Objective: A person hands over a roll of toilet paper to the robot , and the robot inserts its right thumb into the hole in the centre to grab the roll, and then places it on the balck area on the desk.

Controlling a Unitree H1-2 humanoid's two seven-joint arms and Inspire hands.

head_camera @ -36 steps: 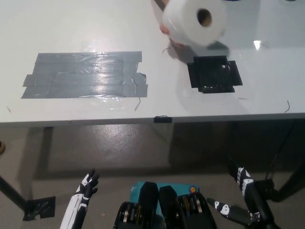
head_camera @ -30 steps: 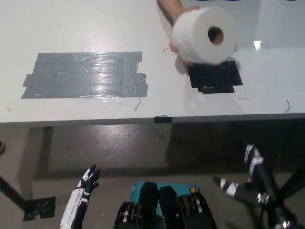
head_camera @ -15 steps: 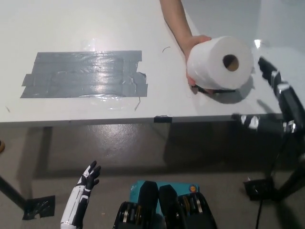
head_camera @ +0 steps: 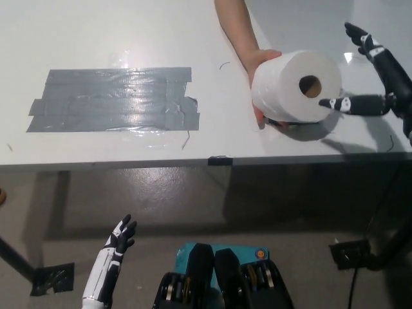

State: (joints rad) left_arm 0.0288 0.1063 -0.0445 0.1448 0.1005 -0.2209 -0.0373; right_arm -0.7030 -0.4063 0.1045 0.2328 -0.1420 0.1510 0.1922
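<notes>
You see one roll of toilet paper [head_camera: 296, 87], plump and plain white, at about two o'clock in the view. It is held above the white desk [head_camera: 116, 38] on its side, so one flat end faces you. The small brown cardboard hole [head_camera: 310, 85] sits slightly right of the roll's middle. A person's hand [head_camera: 259, 64] grips the roll from its ten o'clock side, forearm reaching in from twelve o'clock. The roll casts a grey shadow on the desk at its five o'clock. The black area on the desk is almost wholly hidden beneath the roll; only a dark sliver [head_camera: 278, 123] shows at the roll's seven o'clock edge.
</notes>
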